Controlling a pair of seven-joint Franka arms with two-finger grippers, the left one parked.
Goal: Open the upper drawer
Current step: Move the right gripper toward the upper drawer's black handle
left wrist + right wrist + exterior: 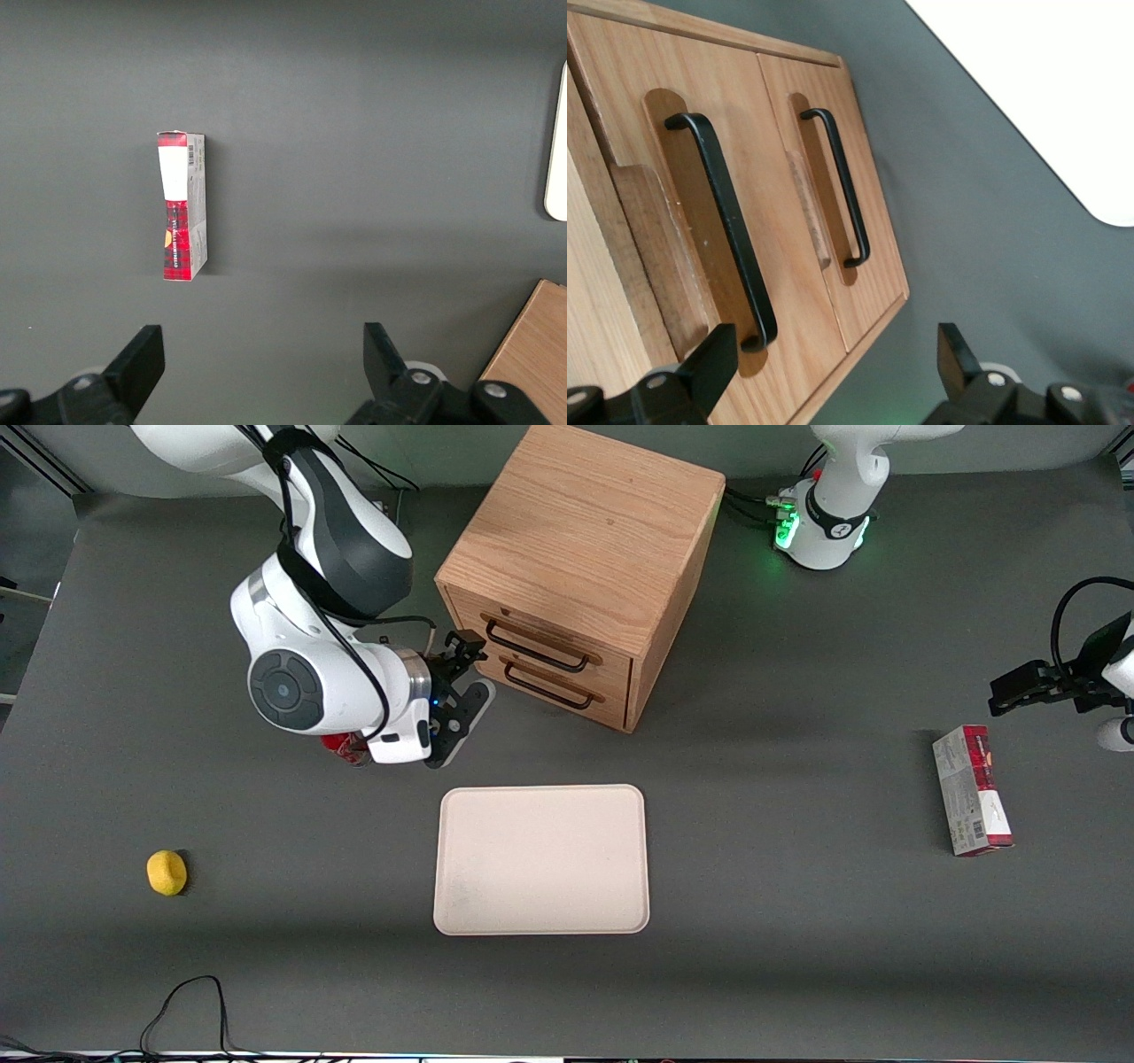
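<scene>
Upper drawer (540,644): top one of two in my oak cabinet (585,522), front flush, just ahead of my pincer (462,657), which hangs apart from the black handle (725,223) with fingers spread wide. Bare table (797,921) lies open around the pincer's near side. Count: two drawers, one lower drawer (556,685), one tray (541,859), one yellow ball (166,872), one carton (971,790).

High front view; wrist views near cabinet (580,558), table (354,133).
</scene>
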